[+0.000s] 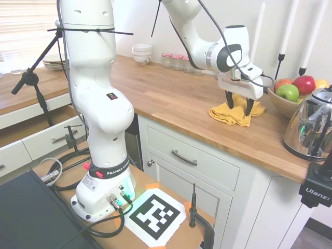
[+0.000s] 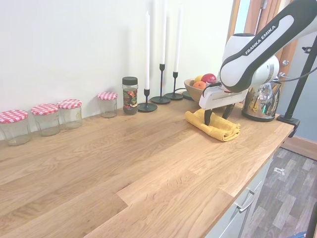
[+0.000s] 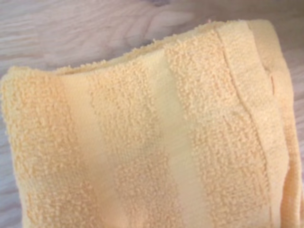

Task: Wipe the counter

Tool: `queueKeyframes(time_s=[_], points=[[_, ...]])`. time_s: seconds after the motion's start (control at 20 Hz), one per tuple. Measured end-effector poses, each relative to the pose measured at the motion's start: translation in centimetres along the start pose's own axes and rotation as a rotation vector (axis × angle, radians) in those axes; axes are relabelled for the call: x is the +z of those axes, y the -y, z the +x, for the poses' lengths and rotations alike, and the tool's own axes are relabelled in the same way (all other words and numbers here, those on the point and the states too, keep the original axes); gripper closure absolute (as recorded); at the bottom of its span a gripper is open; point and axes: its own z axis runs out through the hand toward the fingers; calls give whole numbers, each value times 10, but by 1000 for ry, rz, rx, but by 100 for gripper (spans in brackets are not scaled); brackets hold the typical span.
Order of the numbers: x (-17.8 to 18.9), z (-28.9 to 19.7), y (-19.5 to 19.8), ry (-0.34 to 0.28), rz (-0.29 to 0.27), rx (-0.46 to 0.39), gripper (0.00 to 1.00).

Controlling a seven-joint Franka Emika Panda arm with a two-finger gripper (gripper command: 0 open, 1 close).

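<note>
1. Worktop (image 2: 148, 163): a long warm-brown plank surface on white cabinets. It carries every item listed below. The broad middle stretch shows bare wood in the second exterior view.
2. Arm: the white arm reaches over the worktop to the end near the kettle (image 1: 311, 127) and the fruit bowl (image 1: 282, 104).
3. Cloth (image 1: 236, 111): a folded yellow terry cloth lies flat on the worktop, near the front edge and just beside the fruit bowl. The wrist view shows the cloth (image 3: 152, 142) filling the picture, with wood visible past its edge.
4. Pincer (image 1: 239, 107): it points straight down over the cloth. The two dark fingers (image 2: 207, 117) stand apart, both over the folded stack. The tips are at or very near the fabric. The pincer is spread and holds nothing.
5. Background items: four red-checked jars (image 2: 44, 118), a spice jar (image 2: 130, 95) and three black candlesticks (image 2: 161, 82) stand along the wall, well apart from the cloth.
6. Step in hand: acquisition of the cloth. Wiping is judged not yet begun.
7. Next move, as judged: lower the pincer until the fingers bracket the folds, then close on the cloth. Keep downward pressure and sweep across the bare wood, clear of the bowl and kettle.
</note>
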Motion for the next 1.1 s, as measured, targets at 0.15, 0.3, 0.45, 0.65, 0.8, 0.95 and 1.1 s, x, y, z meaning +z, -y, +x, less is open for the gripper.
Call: queueKeyframes(time_s=[0.15, 0.3, 0.45, 0.65, 0.8, 0.95, 1.1], points=[[0, 0, 0, 2, 1, 2, 100], [0, -1, 0, 2, 2, 3, 100], [0, -1, 0, 3, 3, 5, 100], [1, -4, 3, 9, 10, 10, 100], [1, -7, 5, 11, 14, 6, 100], [1, -9, 7, 15, 18, 9, 100], [1, -11, 9, 18, 22, 10, 100]])
